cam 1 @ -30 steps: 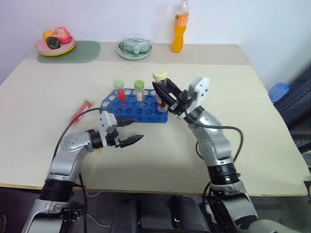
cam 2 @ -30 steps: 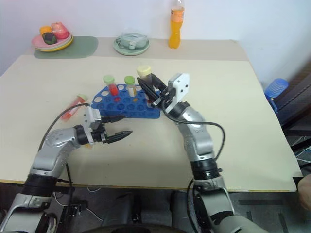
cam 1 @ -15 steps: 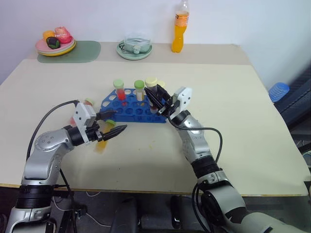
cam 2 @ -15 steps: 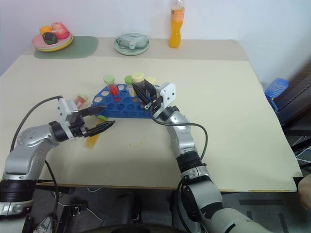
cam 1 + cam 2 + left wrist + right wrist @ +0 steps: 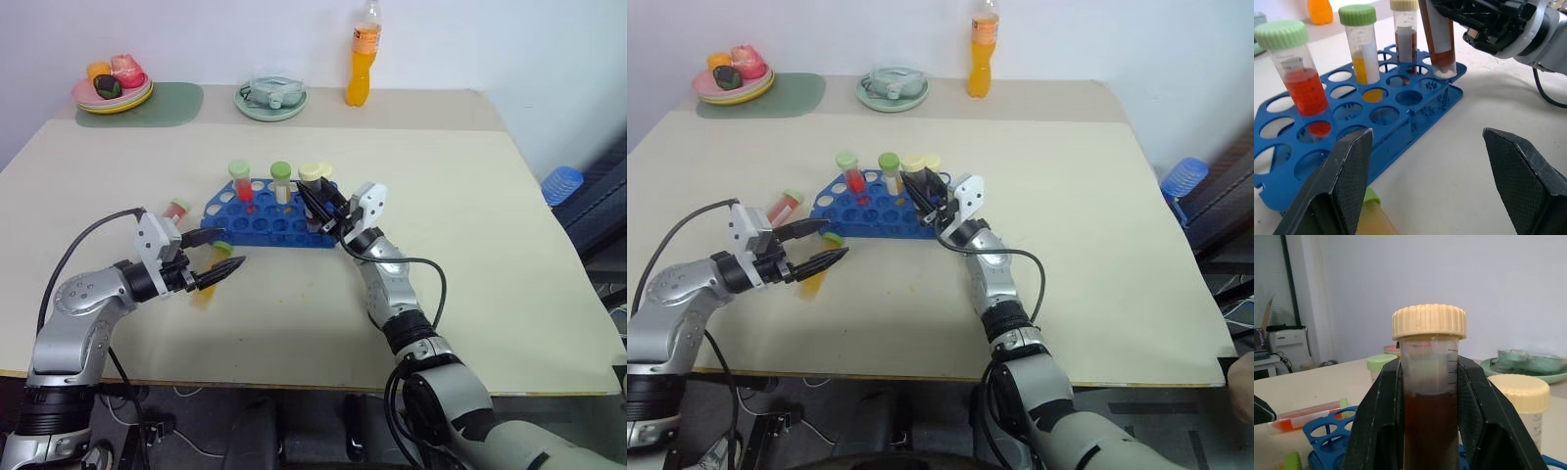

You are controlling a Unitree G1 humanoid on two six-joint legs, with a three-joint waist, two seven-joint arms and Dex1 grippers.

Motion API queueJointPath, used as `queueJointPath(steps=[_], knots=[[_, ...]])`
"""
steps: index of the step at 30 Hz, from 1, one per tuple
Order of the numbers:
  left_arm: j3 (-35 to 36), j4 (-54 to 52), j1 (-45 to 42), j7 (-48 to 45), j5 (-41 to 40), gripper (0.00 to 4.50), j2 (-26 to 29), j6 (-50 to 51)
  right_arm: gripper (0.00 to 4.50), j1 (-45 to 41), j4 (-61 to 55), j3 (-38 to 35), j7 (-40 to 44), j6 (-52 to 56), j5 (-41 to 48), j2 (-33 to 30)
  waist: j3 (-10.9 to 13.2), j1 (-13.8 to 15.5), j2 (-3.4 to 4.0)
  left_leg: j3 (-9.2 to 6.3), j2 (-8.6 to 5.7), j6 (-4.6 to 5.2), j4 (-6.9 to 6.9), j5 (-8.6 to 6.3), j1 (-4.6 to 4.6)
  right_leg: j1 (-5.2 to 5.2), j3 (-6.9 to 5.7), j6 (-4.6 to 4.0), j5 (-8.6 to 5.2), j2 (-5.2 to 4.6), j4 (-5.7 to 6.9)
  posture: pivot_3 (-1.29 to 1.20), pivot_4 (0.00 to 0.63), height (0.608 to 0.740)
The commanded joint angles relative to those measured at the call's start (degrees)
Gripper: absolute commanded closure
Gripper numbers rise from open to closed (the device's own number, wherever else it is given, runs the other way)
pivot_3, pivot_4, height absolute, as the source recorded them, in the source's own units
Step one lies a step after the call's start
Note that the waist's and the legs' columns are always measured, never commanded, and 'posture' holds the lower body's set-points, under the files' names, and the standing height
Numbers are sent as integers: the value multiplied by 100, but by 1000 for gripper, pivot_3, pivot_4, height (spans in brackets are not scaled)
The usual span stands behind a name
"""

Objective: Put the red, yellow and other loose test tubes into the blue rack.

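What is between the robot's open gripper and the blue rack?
A yellow tube with a green cap lies there on the table, just past the left gripper, before the blue rack, in the eye views.

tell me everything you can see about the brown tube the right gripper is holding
The brown tube is a clear plastic test tube with printed graduation marks and a ribbed cream screw cap, roughly two thirds full of dark brown liquid. It stands upright, clamped between the two black fingers of the right gripper. Its rounded tip is just above the holes at the right end of the blue rack, beside another cream-capped tube already in the rack.
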Motion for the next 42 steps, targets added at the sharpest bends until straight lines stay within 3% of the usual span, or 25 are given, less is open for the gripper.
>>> queueJointPath(steps=[1,9,24,30,31,36,42], knots=[[150,-28,-2,-45,-61,810,43,-170,3681,-24,-44,-116,19,-120,39,-45,0,0,0,0,0,0,0,0,0,0,0,0,0,0,1,0,150,740],[71,216,-113,-158,11,810,36,-353,3681,142,-23,-95,-4,-228,-56,-48,0,0,0,1,0,-1,0,1,1,0,0,0,0,0,3,0,150,740],[112,223,-42,-276,-13,810,62,-392,3681,-317,1339,-172,-716,-1065,-549,173,-1,-122,-1,0,0,-10,0,6,11,0,1,-1,-1,-1,25,0,150,740],[251,230,67,-185,-185,810,-51,-311,3681,-58,1244,-325,-55,-1241,-127,224,-2,-116,-2,-1,2,-12,0,7,16,1,3,-2,-1,-2,35,0,150,740],[251,251,80,-186,-178,810,-66,-327,2628,0,1209,-323,3,-1277,-120,222,-2,-115,-2,-2,2,-12,0,7,15,1,3,-2,-1,-2,35,0,150,740],[336,242,84,-33,-366,810,-229,-250,74,294,963,-192,-305,-1459,-536,70,-2,-127,-2,-3,4,-12,0,7,17,2,3,-3,-2,-3,35,0,150,740],[541,-356,259,827,-657,810,-549,206,74,876,-238,121,-514,-997,-996,-460,-5,-89,-7,-9,2,-11,0,6,14,2,3,-4,-2,-7,34,0,150,740]])
